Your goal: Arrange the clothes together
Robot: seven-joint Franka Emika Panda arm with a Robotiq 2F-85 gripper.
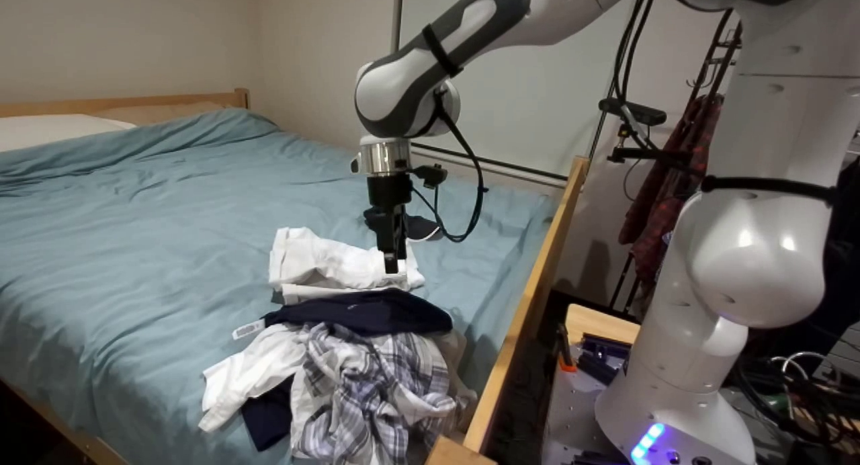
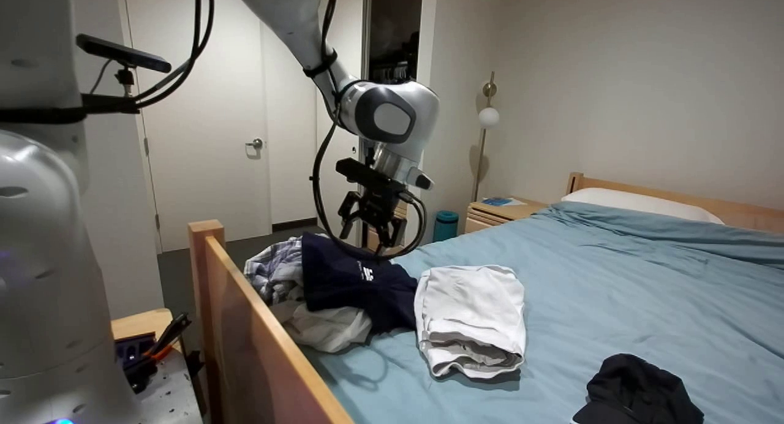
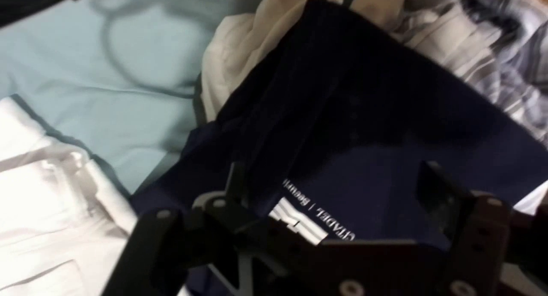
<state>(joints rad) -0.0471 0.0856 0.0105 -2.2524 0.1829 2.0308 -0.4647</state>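
A navy garment with white print lies on top of a clothes pile on the bed. It also shows in an exterior view and the wrist view. Under and beside it are a plaid shirt and white garments. A folded white garment lies next to the pile; it shows in the wrist view. A black cloth item lies apart on the bed; the arm partly hides it in an exterior view. My gripper is open and empty above the navy garment, fingers pointing down.
The blue-covered bed has a raised wooden end board between the arm's base and the clothes. A black cable loop hangs by the wrist. Pillows lie at the far end, by a wooden nightstand.
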